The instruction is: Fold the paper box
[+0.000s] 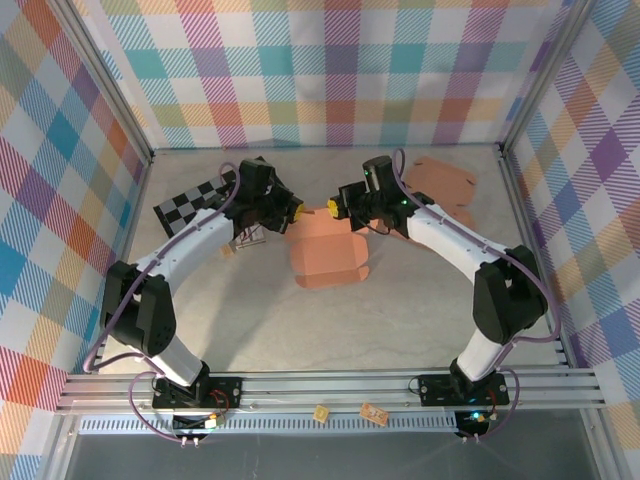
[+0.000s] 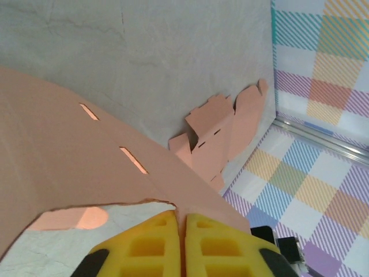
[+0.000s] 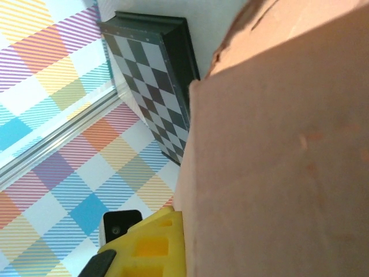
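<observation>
On the grey table, near its middle, lies the paper box. It is a salmon cardboard blank, partly shaped, and its far edge is lifted toward the two arms. It rests between them, so each arm can reach one side of this edge. In the left wrist view the sheet bends upward in a curve with two slots in it. This suggests the panel is being raised along a crease and does not lie flat.

The checkerboard leans at the far left, well apart from the work. The spare blanks lie in the far right corner, probably kept there as stock.

The left gripper is clenched. Its yellow fingers meet with only the thin edge of the sheet between them, a pinch that can steer the flap.

The right gripper is also closed on the box. One yellow finger presses against a panel. The other finger is hidden behind the cardboard, so I judge this to be a grasp and do not see it fully. It holds the opposite side, I think to keep the box steady.
</observation>
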